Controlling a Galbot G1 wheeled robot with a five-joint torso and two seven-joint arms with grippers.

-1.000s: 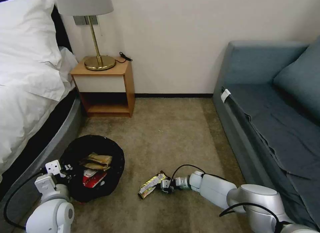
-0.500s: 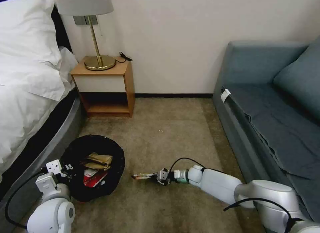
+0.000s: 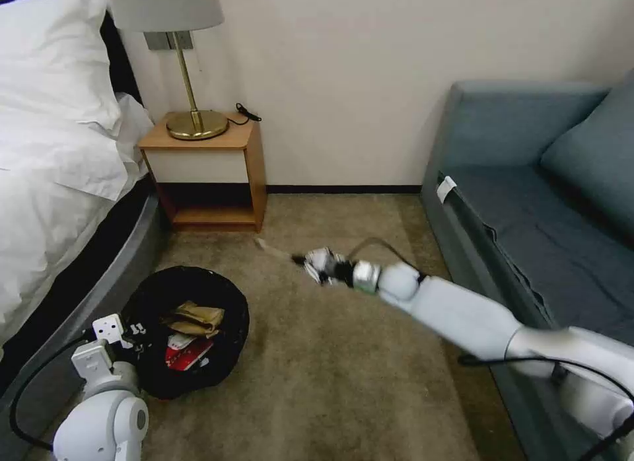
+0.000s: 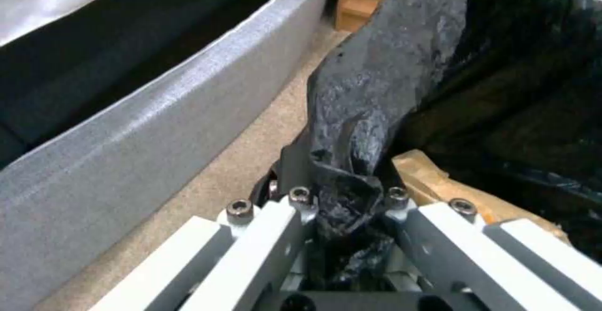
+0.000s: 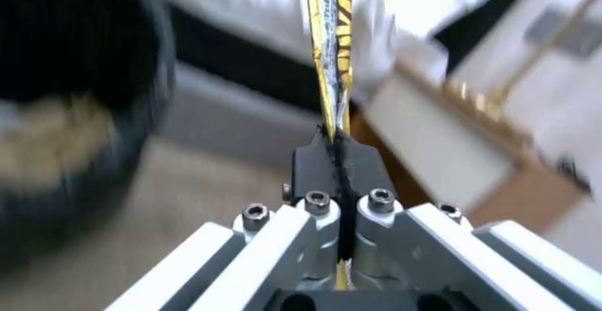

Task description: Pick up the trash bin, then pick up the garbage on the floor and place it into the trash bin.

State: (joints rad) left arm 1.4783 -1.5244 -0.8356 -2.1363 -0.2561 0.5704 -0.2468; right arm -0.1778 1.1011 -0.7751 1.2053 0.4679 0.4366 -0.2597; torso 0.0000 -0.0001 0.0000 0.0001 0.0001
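The trash bin (image 3: 228, 302), round and lined with a crinkly black bag, sits low at the left beside the bed. Inside it lie a crumpled tan paper bag (image 3: 195, 318) and a red-white wrapper (image 3: 185, 353). My left gripper (image 3: 135, 332) is shut on the bag-covered rim (image 4: 351, 179). My right gripper (image 3: 300, 258) is raised above the carpet right of the bin, shut on a long yellowish printed wrapper (image 3: 271, 249). That wrapper (image 5: 331, 43) sticks out edge-on from the closed fingers, with the blurred black bin (image 5: 69, 43) beyond.
A bed with white linen (image 3: 53, 150) and a grey base (image 4: 138, 123) borders the left. A wooden nightstand (image 3: 208, 170) with a brass lamp (image 3: 195, 84) stands by the wall. A blue-grey sofa (image 3: 548, 203) lines the right. Open tan carpet (image 3: 330, 382) lies between.
My right gripper has lifted the yellowish wrapper off the carpet and swung it up and away from me. The left gripper and the bin have stayed put.
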